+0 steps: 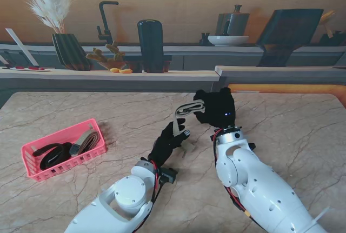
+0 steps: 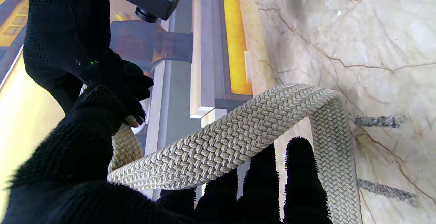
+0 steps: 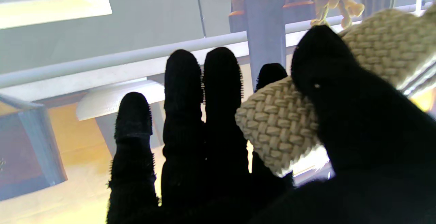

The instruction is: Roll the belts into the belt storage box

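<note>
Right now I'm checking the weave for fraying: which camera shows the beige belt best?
The left wrist view: the beige belt runs wide and sharp across it. The right wrist view shows only a pinched end; the stand's view shows a tiny loop between both hands.

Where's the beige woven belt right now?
In the stand view the beige woven belt is held up over the middle of the marble table, between the right hand and the left hand, well right of the pink plastic basket.
</note>
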`<state>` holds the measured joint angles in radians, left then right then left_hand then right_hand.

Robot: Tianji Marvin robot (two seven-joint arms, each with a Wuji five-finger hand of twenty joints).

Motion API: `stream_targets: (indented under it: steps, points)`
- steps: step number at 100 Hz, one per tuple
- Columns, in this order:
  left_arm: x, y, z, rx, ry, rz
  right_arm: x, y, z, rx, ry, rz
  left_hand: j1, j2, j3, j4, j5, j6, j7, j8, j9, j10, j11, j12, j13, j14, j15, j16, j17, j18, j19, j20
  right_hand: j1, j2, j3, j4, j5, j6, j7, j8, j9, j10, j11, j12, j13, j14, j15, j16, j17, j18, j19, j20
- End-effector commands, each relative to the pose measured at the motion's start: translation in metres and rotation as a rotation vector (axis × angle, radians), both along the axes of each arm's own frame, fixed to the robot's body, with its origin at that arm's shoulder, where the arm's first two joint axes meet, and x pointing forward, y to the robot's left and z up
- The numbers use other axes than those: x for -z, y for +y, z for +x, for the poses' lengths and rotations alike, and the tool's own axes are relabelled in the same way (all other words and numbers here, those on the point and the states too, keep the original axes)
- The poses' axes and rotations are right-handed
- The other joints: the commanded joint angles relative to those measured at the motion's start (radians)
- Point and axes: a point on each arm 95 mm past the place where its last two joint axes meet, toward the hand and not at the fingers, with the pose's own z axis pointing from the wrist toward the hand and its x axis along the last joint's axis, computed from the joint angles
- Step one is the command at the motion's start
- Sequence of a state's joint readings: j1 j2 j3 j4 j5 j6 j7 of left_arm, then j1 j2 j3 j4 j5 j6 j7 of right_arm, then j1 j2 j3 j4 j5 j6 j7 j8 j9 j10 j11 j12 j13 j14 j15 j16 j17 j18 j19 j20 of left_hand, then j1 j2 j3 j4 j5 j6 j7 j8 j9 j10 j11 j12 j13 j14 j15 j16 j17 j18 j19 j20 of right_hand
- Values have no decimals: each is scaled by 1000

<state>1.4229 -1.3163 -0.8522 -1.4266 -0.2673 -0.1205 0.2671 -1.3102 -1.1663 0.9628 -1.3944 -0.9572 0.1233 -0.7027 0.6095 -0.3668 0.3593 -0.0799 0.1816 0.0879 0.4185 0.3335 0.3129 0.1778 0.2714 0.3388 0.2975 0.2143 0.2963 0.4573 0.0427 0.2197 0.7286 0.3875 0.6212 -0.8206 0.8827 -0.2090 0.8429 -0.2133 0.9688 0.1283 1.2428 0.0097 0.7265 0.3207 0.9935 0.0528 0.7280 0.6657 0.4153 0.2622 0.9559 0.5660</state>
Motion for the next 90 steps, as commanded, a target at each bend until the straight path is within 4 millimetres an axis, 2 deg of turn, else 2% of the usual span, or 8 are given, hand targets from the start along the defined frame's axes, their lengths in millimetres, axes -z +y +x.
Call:
stream_targets:
  steps: [1,13,28,32,42,72,84,90]
  points:
    - [-3,-7,-2,-11,-10,-20,4,13,-3,-37,27,27,-41,30,-46,26,-29,-18,-66,-46,-46,-28,-10,-31,-32,-44,-6,-19,-10,-59,-14,-19,50,82,31,26,79,-30,130,-5,20,40,25,-12,-6,-4,18,-13,-22,31,26,-20]
    - [-5,-8,0,-41,-19,-22,11,25,-6,-84,79,60,-46,51,-83,27,-32,-26,-127,-93,-69,-34,-2,-40,-44,-61,-13,-33,-18,-92,-22,-25,50,77,33,26,83,-30,131,-5,23,42,27,-13,-5,-1,20,-13,-24,34,27,-22]
    - [-6,-9,3,-82,-23,-26,21,40,-9,-150,140,89,-51,81,-127,28,-39,-63,-208,-124,-94,-51,7,-45,-59,-82,-16,-50,-27,-127,-29,-29,48,74,37,25,85,-32,130,-5,24,41,27,-14,-3,-1,21,-14,-25,35,28,-24]
    - [-6,-9,3,-92,-25,-27,23,44,-10,-170,157,92,-51,89,-143,30,-41,-70,-268,-145,-101,-54,12,-45,-61,-85,-15,-55,-27,-133,-31,-30,46,74,37,25,85,-33,130,-5,25,40,27,-14,-3,-1,21,-14,-27,36,28,-25]
    - [-7,-8,4,-117,-32,-34,32,50,-11,-210,198,90,-56,97,-168,32,-42,-83,-331,-124,-107,-61,21,-46,-63,-93,-9,-62,-28,-142,-32,-32,45,73,39,23,87,-36,131,-3,26,40,28,-13,-1,-2,22,-14,-26,37,28,-27]
    - [-12,-7,4,-155,-58,-53,51,64,-15,-293,282,63,-57,106,-177,30,-46,-97,-346,-80,-84,-67,39,-40,-35,-100,11,-58,-9,-139,-13,-23,41,69,43,21,89,-36,128,0,31,40,27,-11,3,1,23,-14,-27,44,28,-30]
    - [-13,-7,5,-167,-59,-47,56,68,-17,-313,303,68,18,127,-149,32,-38,-85,-315,-27,-49,-66,68,-26,2,-99,44,-48,17,-135,27,-4,38,62,45,21,93,-37,126,0,37,38,25,-12,9,0,27,-13,-29,46,28,-30]
    - [-13,-8,5,-177,-48,-48,57,70,-19,-328,305,70,104,155,-122,37,-34,-68,-249,13,-7,-67,99,-12,37,-98,74,-40,41,-134,63,14,32,61,45,21,93,-45,124,0,39,31,24,-12,11,-4,28,-12,-28,44,28,-30]
